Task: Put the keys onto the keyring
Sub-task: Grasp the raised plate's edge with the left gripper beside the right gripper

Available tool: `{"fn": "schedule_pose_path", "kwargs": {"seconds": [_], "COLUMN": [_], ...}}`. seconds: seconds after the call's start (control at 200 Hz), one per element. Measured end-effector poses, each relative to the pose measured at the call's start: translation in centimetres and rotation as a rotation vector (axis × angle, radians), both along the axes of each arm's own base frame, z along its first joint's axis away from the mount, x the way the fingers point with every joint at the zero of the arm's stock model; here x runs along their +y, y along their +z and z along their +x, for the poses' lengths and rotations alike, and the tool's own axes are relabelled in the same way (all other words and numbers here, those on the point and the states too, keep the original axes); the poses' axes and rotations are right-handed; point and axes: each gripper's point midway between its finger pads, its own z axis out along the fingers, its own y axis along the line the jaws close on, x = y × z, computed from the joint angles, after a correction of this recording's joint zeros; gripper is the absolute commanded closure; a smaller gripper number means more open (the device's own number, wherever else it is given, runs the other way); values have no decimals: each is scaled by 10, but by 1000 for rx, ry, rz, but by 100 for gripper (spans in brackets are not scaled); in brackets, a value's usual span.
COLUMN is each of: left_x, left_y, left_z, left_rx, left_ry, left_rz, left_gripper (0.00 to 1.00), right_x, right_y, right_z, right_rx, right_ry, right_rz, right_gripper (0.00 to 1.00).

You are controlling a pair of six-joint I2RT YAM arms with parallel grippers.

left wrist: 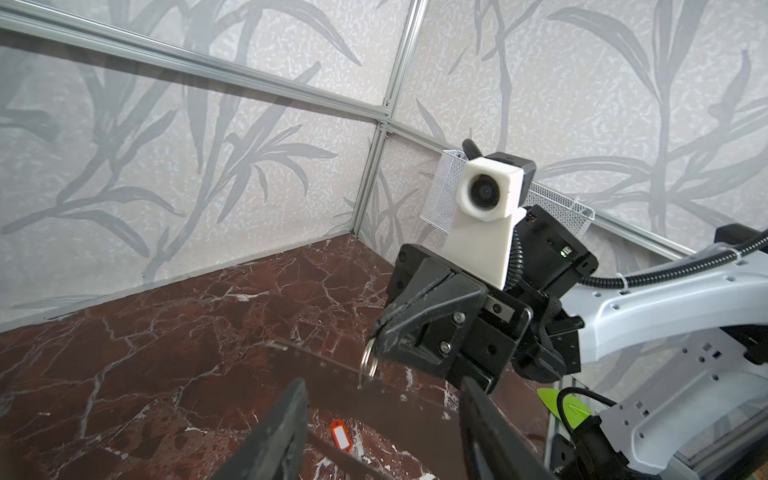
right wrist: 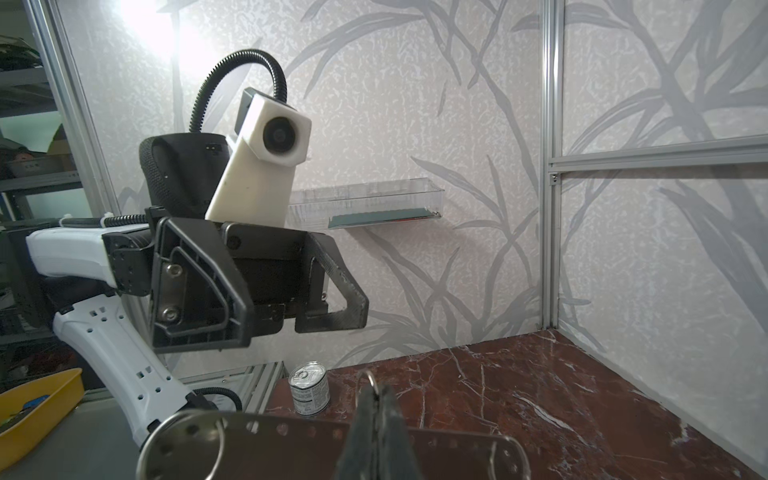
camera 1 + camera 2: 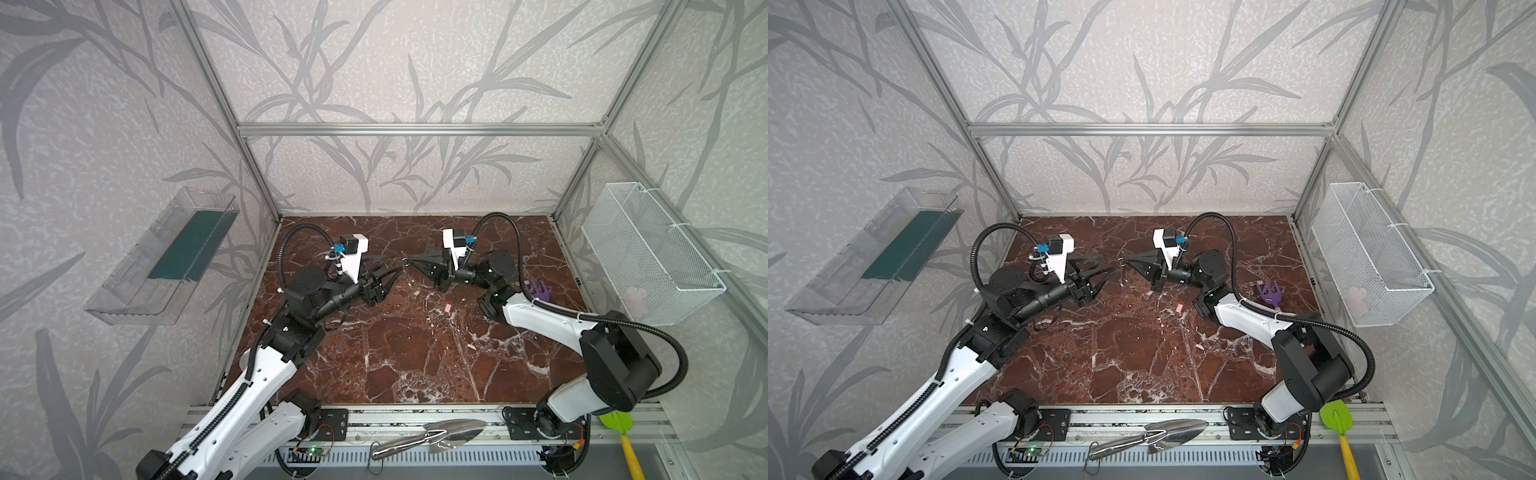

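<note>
Over the table (image 3: 415, 365) the left gripper (image 3: 392, 266) is hanging spread and empty, facing the right gripper (image 3: 409, 260). The grey plate (image 2: 291, 449) is showing beside it (held? unclear), the red tag (image 3: 447, 308) is lying on the table, and the right gripper is pinching a ring (image 1: 363, 359). Threading is probably coming next, needing fine alignment.

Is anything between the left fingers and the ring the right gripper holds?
Nothing visible: only air lies between the left gripper and the ring in the right gripper; the red tag lies lower, aside.
</note>
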Motion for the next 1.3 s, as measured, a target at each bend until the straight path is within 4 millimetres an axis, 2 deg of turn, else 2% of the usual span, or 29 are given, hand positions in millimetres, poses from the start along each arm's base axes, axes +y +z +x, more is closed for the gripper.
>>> {"fn": "schedule_pose_path", "kwargs": {"seconds": [0.27, 0.56, 0.86, 1.3], "left_x": [-11, -14, -18, -21], "left_y": [-16, -13, -11, -14], "left_z": [1, 0, -4, 3], "left_rx": [24, -14, -34, -34], "left_ry": [-66, -83, -121, -116], "left_rz": [56, 45, 33, 27], "left_gripper": [55, 68, 76, 89], "right_x": [0, 1, 1, 2], "right_y": [5, 6, 13, 12], "right_z": [-8, -13, -14, -15], "right_rx": [-1, 8, 5, 20], "right_ry": [66, 102, 121, 150], "right_rz": [5, 19, 41, 49], "right_gripper": [100, 100, 100, 100]}}
